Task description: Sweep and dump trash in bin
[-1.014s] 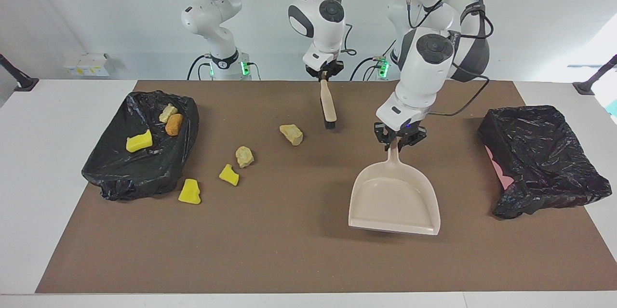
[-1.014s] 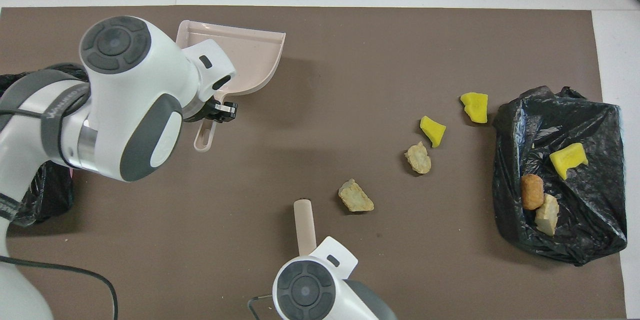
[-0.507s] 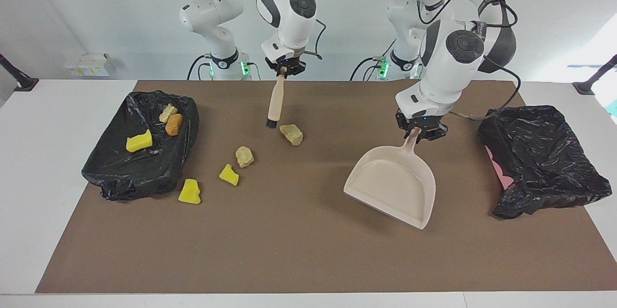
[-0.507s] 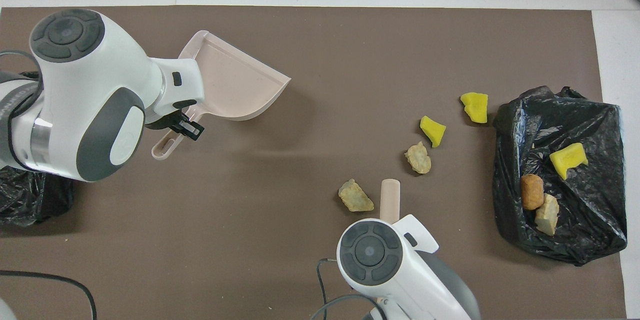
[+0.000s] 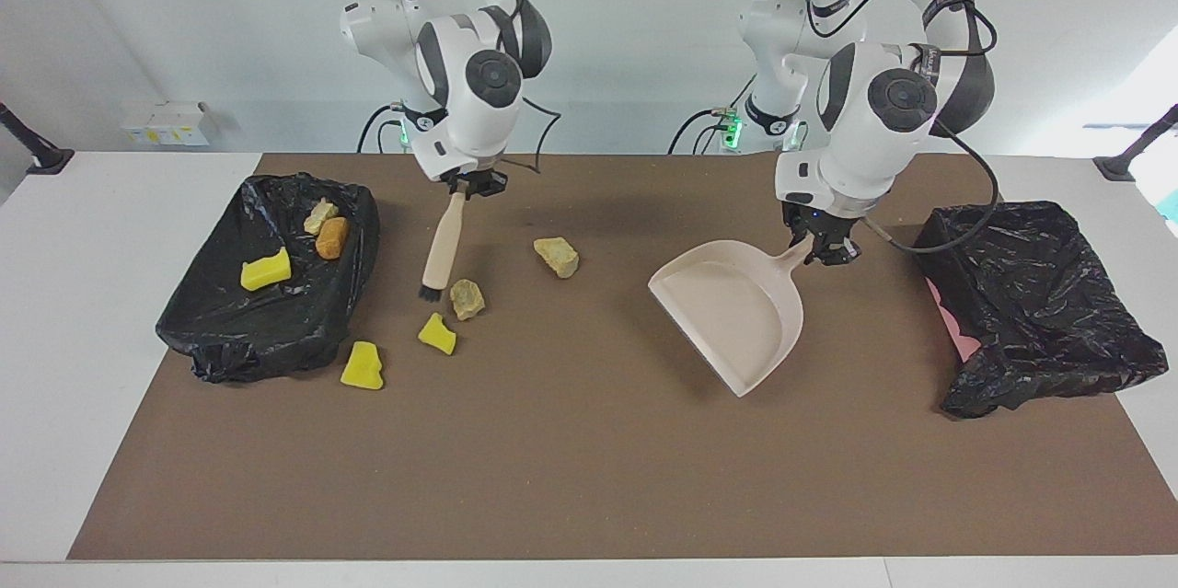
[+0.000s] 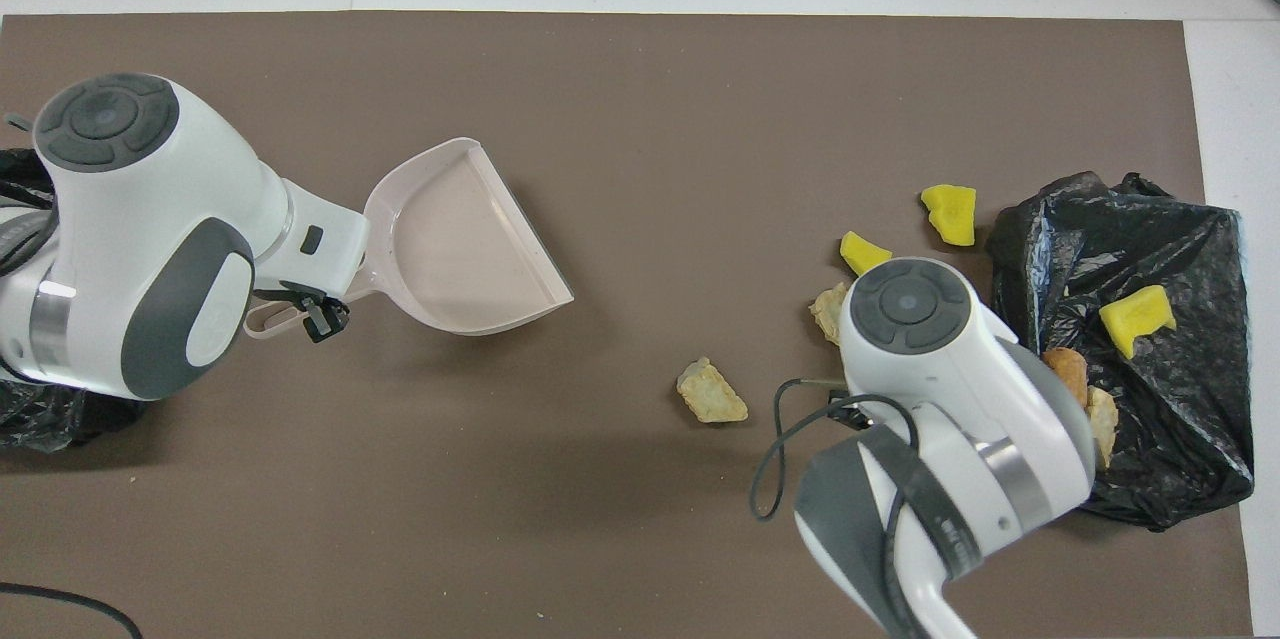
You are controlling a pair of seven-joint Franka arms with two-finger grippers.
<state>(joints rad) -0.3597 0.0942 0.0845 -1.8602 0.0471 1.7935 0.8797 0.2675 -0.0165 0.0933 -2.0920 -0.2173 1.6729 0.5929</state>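
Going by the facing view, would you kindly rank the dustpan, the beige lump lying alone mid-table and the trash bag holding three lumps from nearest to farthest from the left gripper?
1. Dustpan, held by its handle in the left gripper.
2. Lone beige lump, mid-table.
3. Bag holding three lumps, at the right arm's end.

Facing cam: high, across table, looks back at both robot bases; whole brown mat [image 5: 571, 478] in frame, mid-range. Overhead cam: above robots' end, steep down and fwd; closer, mat [image 6: 640, 69] fills frame. Shared: mat, dustpan [image 5: 736, 312] [image 6: 460, 249]; views half a turn apart.
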